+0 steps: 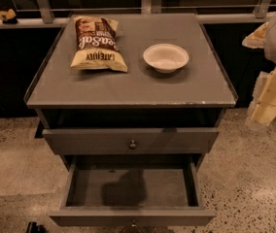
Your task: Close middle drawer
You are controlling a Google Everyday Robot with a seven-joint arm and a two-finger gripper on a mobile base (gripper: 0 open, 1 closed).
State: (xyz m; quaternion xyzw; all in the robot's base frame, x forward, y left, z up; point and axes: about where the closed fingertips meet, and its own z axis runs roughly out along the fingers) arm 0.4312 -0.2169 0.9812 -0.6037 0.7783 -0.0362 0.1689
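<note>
The grey cabinet (128, 89) stands in the middle of the camera view. Its top drawer front (79, 141) with a small round knob (132, 143) sits nearly flush. Below it the middle drawer (133, 186) is pulled far out toward me, showing a plain shallow grey interior with nothing in it. Its flat front (79, 217) runs along the bottom edge of the view. The lowest drawer is hidden. My gripper (267, 103), cream-coloured, hangs at the right edge, beside the cabinet's right side and above the floor, well apart from the drawer.
A chip bag (98, 42) and a white bowl (165, 57) lie on the cabinet top. A metal railing (43, 4) and dark wall stand behind. Speckled floor (245, 178) lies on both sides of the cabinet.
</note>
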